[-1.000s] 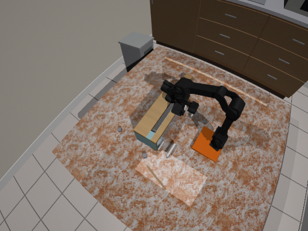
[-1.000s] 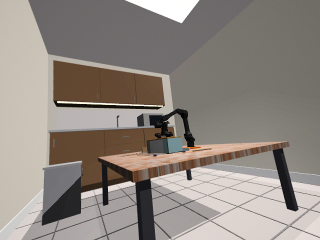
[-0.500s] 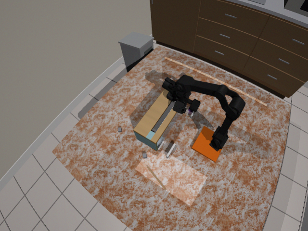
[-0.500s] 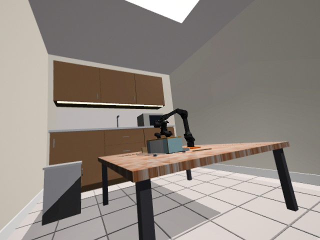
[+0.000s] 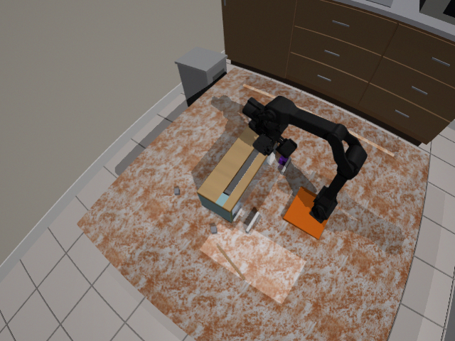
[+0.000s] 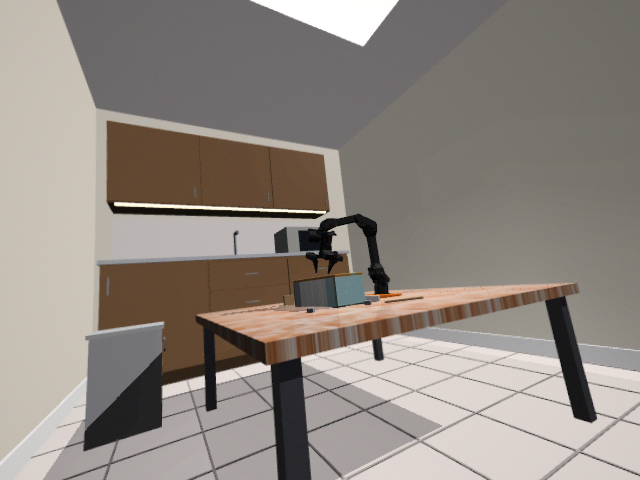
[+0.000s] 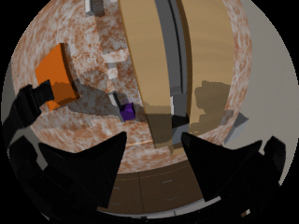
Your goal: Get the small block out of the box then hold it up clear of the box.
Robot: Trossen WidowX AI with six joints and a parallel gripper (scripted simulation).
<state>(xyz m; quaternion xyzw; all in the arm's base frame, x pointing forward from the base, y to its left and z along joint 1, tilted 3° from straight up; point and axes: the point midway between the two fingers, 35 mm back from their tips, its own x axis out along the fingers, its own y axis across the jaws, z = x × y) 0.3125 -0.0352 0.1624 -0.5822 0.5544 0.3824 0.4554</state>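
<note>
Block: one small purple block (image 5: 282, 160) lies on the desk (image 5: 341, 256) just right of the box's far end, a little above the middle of the top view (so it looks already out of the box, by my reading).
Box: one long box (image 5: 225, 172) with a tan lid and a grey slot running its length sits mid-frame in the top view; its teal end faces lower left.
End effector: the end effector (image 7: 155, 149) hangs above the box's far end, fingers spread partway with nothing between them; in the wrist view the block (image 7: 127, 112) shows left of the gap, not inside it.
Why so placed: probably the arm (image 5: 316, 126) is lining up over the block for a pick from the desk, the fingers narrowing toward the block's width.
Arm base: one orange plate (image 5: 301, 215) under the arm's foot, right of centre.
Small grey bits: two (image 5: 176, 190) (image 5: 213, 228) left of and below the box.
Thin sticks: two, one long (image 5: 316, 118) at upper right, one short (image 5: 230, 261) on a pale sheet (image 5: 253, 262) at bottom centre.
</note>
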